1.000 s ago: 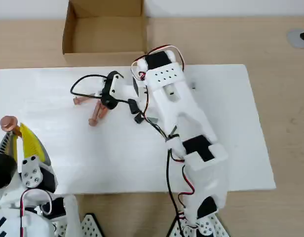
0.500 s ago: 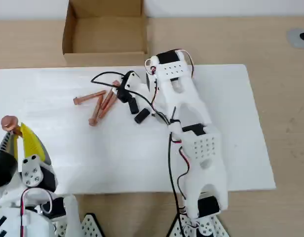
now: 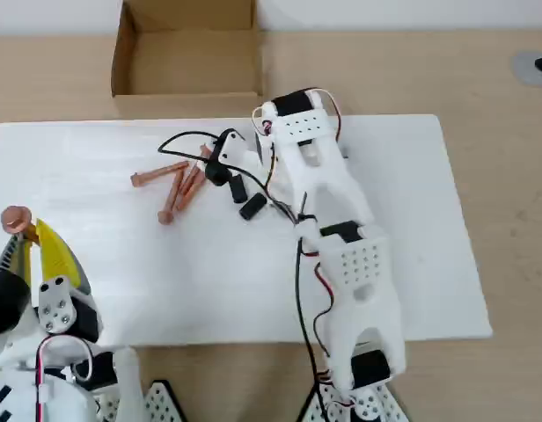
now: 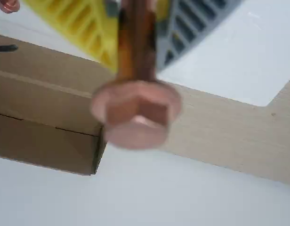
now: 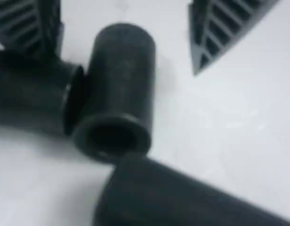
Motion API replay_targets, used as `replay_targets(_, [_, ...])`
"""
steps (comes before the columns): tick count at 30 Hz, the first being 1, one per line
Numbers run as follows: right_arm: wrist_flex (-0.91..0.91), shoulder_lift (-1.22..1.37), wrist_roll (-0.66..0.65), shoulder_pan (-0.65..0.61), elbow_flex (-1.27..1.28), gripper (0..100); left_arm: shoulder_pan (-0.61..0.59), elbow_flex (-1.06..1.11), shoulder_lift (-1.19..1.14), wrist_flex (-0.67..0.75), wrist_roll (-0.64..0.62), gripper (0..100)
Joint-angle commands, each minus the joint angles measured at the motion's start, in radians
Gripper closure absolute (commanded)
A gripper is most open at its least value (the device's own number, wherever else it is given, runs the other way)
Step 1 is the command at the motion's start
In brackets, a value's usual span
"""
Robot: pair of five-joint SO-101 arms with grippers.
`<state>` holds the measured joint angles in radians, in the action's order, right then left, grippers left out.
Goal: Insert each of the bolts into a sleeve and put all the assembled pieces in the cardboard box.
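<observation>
My left gripper (image 3: 23, 230), low at the table's left front, is shut on a copper bolt (image 3: 16, 219); the left wrist view has its hex head (image 4: 135, 113) close up between the yellow and grey fingers. Three more bolts (image 3: 176, 186) lie in a loose bunch on the white sheet. My right gripper (image 3: 220, 161) hovers just right of them, open, over black sleeves (image 3: 245, 197). In the right wrist view one sleeve (image 5: 119, 89) lies between the spread fingers (image 5: 220, 28), with two others touching it. The open cardboard box (image 3: 187, 61) stands beyond the sheet.
The white sheet (image 3: 121, 281) covers most of the wooden table. The right arm's white body (image 3: 337, 211) and its loose cables (image 3: 179, 139) stretch across the sheet's middle. A grey disc (image 3: 533, 67) sits at the far right edge.
The right gripper has shifted right, off the bolts and over the sleeves, and the arm has reached a little further forward. The left arm with its bolt has stayed put.
</observation>
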<state>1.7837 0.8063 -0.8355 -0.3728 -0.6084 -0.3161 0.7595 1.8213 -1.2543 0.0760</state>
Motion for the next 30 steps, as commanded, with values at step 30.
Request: replay_targets(30, [0.006,-0.624,0.049,-0.073,-0.015,98.8,0.000,0.100,0.001,0.031,0.006,99])
